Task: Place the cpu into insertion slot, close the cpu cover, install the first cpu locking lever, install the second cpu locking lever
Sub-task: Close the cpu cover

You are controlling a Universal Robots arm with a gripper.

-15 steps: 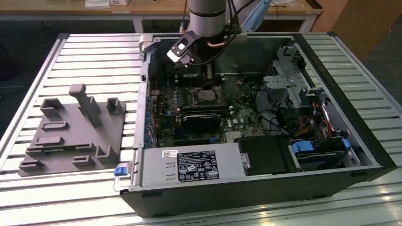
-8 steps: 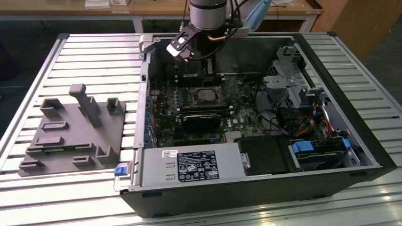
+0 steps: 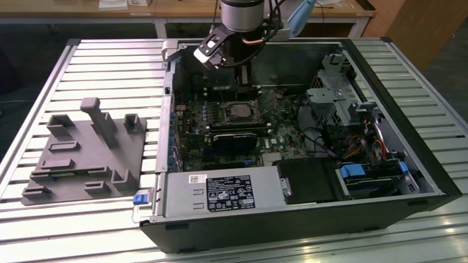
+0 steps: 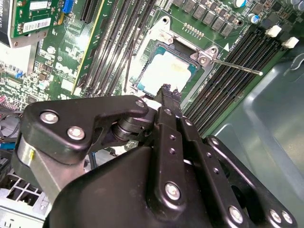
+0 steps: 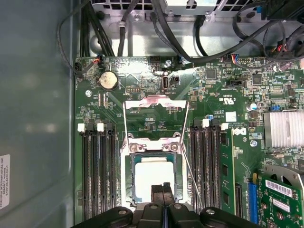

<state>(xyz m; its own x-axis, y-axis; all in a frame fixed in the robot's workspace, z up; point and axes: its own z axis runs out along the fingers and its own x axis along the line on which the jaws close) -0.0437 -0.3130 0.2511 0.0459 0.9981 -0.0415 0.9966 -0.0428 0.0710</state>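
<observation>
The cpu [image 5: 153, 176] lies flat in the insertion slot [image 5: 131, 183], its pale metal top showing; in the second wrist view the cpu [image 4: 164, 76] looks bright under glare. The cpu cover [image 5: 155, 101] is hinged up off the socket, with green board visible through its window. One thin locking lever [image 4: 235, 66] sticks out sideways and is unlatched; another lever [image 5: 194, 183] slants beside the socket. My gripper [image 5: 163, 194] hovers just above the chip's edge with its fingers pressed together and nothing between them. From outside, the gripper [image 3: 235, 82] hangs over the socket [image 3: 238, 111] inside the open computer case.
Long black memory slots [image 5: 97, 175] flank the socket on both sides. A green card [image 5: 280, 190] and a finned heat sink [image 5: 283, 128] stand close by. Black cables [image 5: 190, 42] run along the case wall. A grey fixture plate [image 3: 80, 159] lies at the exterior view's left.
</observation>
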